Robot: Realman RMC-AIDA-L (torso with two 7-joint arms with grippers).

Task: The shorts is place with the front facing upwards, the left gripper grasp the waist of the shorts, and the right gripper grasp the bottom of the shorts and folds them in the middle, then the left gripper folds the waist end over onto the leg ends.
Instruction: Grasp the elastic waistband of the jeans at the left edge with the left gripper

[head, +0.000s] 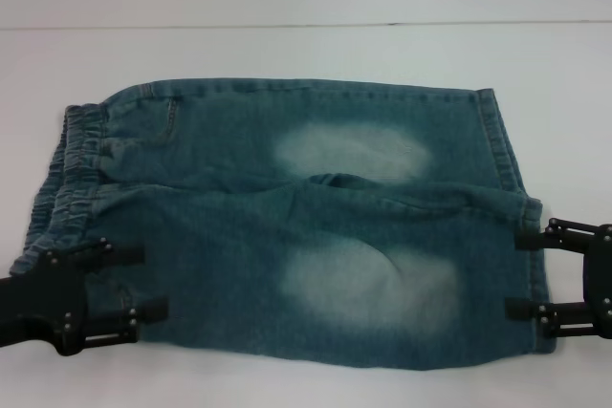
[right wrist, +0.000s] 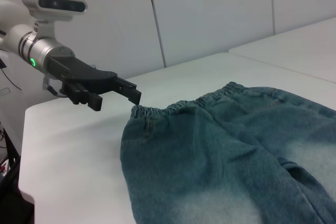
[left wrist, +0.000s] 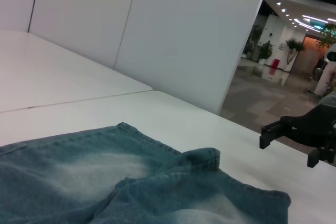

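Both grippers hang spread wide: the left gripper [head: 134, 284] at the shorts' [head: 287, 226] waist, the right gripper [head: 521, 274] at the hems. Shorts lie flat on the white table [head: 306, 54]. Only the left wrist view shows a lit lobby [left wrist: 286, 72] beyond the white wall panels [left wrist: 184, 35].

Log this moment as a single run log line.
shorts: flat on table, unfolded | left gripper: open at waist end, not gripping | right gripper: open at leg ends, not gripping

This looks like a robot test booth inside a big building. A white table [left wrist: 173, 114] has plain white walls [left wrist: 184, 30] behind it. Past the walls is a lobby [left wrist: 273, 82] with ceiling lights [left wrist: 310, 20] and potted plants [left wrist: 292, 51].
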